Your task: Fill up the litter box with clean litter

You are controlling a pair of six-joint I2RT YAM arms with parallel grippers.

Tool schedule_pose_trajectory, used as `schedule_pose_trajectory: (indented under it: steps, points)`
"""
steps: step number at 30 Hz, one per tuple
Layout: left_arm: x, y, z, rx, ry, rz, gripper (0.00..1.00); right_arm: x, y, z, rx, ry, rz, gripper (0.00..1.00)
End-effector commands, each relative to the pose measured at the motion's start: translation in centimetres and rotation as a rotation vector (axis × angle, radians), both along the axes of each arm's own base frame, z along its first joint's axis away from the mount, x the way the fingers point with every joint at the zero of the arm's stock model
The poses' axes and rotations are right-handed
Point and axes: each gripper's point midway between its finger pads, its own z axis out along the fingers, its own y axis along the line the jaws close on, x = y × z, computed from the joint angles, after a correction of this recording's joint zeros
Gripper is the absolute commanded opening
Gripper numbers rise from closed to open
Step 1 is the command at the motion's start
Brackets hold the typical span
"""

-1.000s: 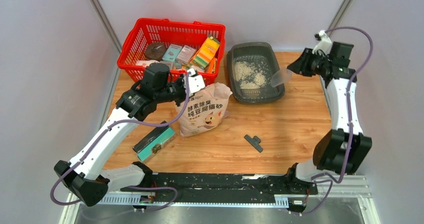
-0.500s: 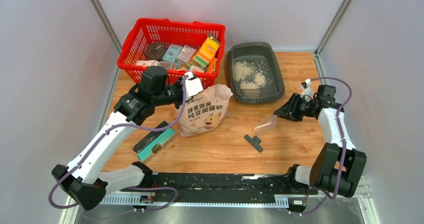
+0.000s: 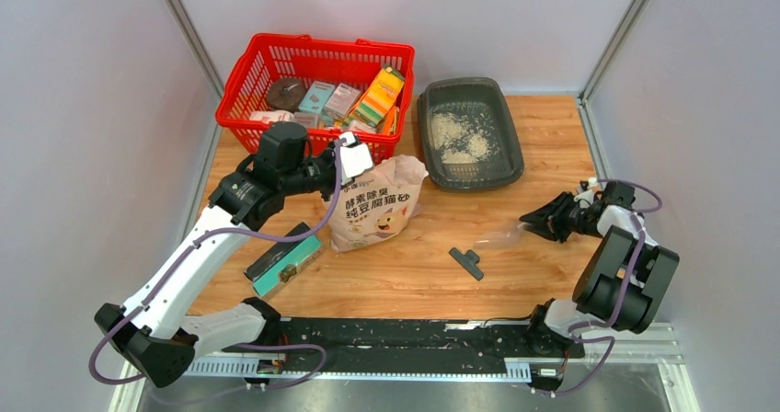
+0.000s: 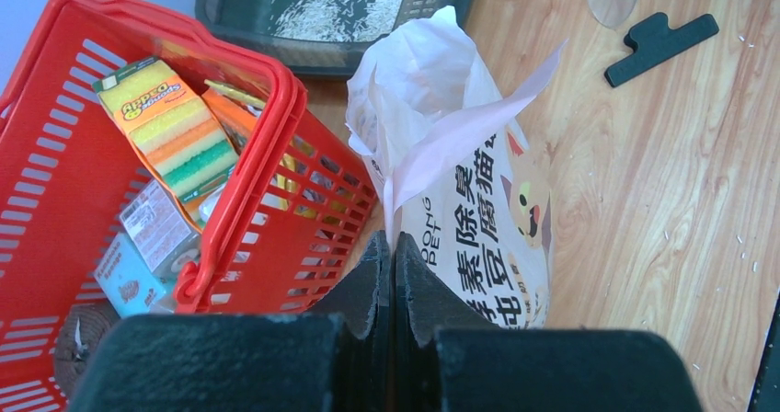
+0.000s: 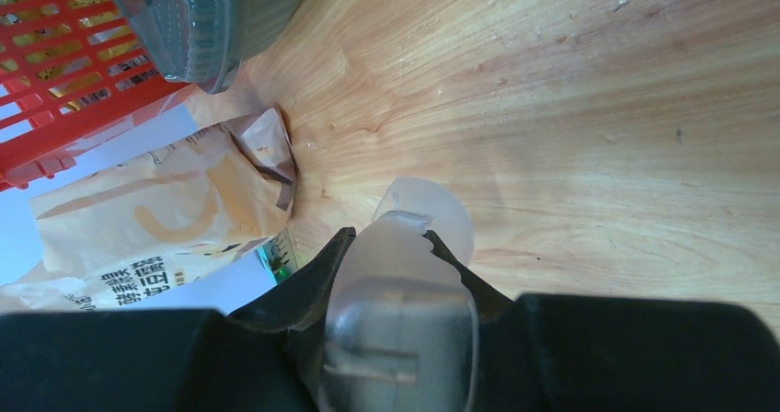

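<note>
Top external view, lower right: the right pincer (image 3: pixel 544 223) grips a clear scoop (image 3: pixel 501 237), seemingly empty. Mid-left, the left pincer (image 3: pixel 352 162), clamped shut, pinches the top of the litter bag (image 3: pixel 377 205). The litter box (image 3: pixel 469 183), upper centre, is thinly covered with litter (image 3: pixel 457 136). Next, probably: scoop down onto the table.

"酵素除臭" and "纯豆腐猫砂" in dark characters on the pinkish-beige litter bag (image 3: pixel 375 208)

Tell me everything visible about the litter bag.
The litter bag is pinkish-beige and looks like paper or plastic film, printed with dark Chinese characters and a cartoon cat. It stands on the wooden table, its top open and crumpled, right beside the red basket. The shut left gripper pinches its top edge.
</note>
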Motion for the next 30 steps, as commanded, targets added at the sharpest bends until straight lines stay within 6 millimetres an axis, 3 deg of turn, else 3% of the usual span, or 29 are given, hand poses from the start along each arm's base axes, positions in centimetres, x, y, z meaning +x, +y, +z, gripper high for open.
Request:
schedule_pose_trajectory:
  steps: [1,5,6,11,15,19,21,25,28,29,30]
  points:
    - [-0.8,-0.6,3.3,-0.085,-0.079,-0.044,0.0,1.1,-2.2,-1.4,-0.135,-0.019,-0.018,0.12]
    - [-0.9,-0.5,2.7,-0.082,-0.069,-0.044,0.0,0.6,-2.8,-2.4,-0.187,0.025,-0.03,0.17]
    - [-1.0,-0.5,2.6,-0.08,-0.068,-0.046,0.0,0.6,-2.9,-2.5,-0.194,0.029,-0.036,0.25]
    - [-0.9,-0.6,2.4,-0.076,-0.066,-0.049,0.0,0.6,-3.3,-2.6,-0.201,0.047,-0.059,0.44]
    - [-0.8,-0.8,2.4,-0.082,-0.06,-0.057,0.0,0.5,-3.9,-1.9,-0.201,0.077,-0.082,0.59]
    - [-0.7,-0.9,2.4,-0.08,-0.059,-0.059,0.0,-0.4,-4.8,-0.2,-0.194,0.158,-0.129,0.64]
    - [-0.7,-0.9,2.3,-0.078,-0.058,-0.057,0.0,0.3,-6.2,1.9,-0.256,0.14,-0.146,0.65]
    - [-0.9,-0.8,2.1,-0.075,-0.052,-0.056,0.0,2.3,-5.4,6.2,-0.316,0.024,-0.059,0.65]
    - [-0.8,-0.8,2.2,-0.078,-0.052,-0.055,0.0,4.6,-2.1,10.2,-0.382,-0.14,0.083,0.65]
    - [-0.9,-0.8,2.3,-0.08,-0.052,-0.054,0.0,5.1,1.0,11.3,-0.388,-0.202,0.181,0.66]
    - [-0.8,-0.8,2.4,-0.079,-0.053,-0.055,0.0,6.2,2.4,13.4,-0.416,-0.3,0.229,0.66]
